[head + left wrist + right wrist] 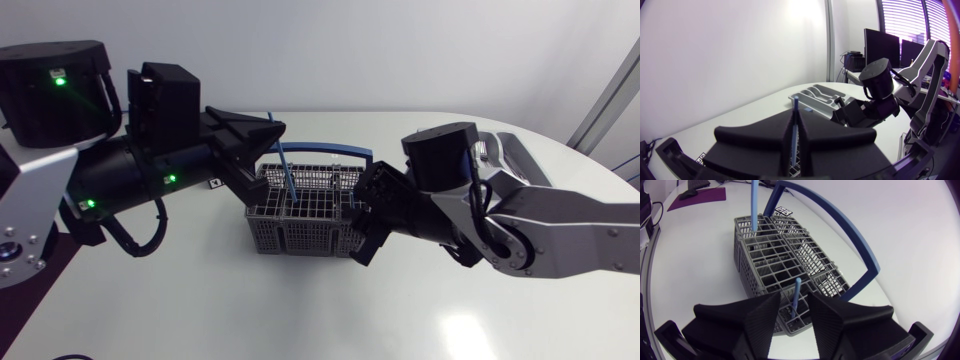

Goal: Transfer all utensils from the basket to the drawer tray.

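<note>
Left arm [130, 175] is showing matte black housings, green lights glowing (three counted). Right arm [560, 235] is presenting silver-grey links, black joints; right gripper [791, 302] is displaying textured black wedge fingers.

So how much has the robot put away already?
Nothing looks put away yet: the drawer tray looks empty. In hand: the left hand is shut on one blue utensil, its lower end in the basket. The right hand is open around a second blue utensil standing there. Left: carrying both to the tray.
</note>
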You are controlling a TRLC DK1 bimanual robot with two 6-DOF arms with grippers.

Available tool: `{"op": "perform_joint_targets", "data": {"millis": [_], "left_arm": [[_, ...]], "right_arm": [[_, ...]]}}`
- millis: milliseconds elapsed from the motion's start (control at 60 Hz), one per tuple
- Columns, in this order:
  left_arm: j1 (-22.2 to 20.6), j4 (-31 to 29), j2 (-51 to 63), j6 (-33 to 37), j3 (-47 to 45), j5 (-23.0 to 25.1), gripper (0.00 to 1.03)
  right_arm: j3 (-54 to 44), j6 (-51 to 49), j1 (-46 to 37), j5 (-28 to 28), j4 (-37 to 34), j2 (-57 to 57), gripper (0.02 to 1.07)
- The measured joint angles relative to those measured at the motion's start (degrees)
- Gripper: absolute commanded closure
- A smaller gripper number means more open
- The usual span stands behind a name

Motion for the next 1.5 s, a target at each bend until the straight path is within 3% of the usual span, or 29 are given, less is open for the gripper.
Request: {"op": "perform_joint_targets", "data": {"millis": [183,467,1083,1500], "left_arm": [[0.00,-2.16,-2.51,0.00,-0.26,-0.15,1.00],[0.00,-5.16,-6.62,-0.22,-0.26,-0.17,1.00],[0.00,-7.28,-8.46,-0.22,-0.26,-0.17,1.00],[0.00,-7.50,-8.79,-0.22,-0.26,-0.17,1.00]], "right_arm": [[0.00,-0.02,0.28,-0.35,0.09,-1.09,0.92],[0.00,0.00,0.33,-1.55,-0.90,-3.98,1.00],[0.07,0.04,0.35,-1.49,-1.68,-4.17,1.01],[3.48,0.24,1.05,-1.29,-9.44,-7.63,1.01]]}}
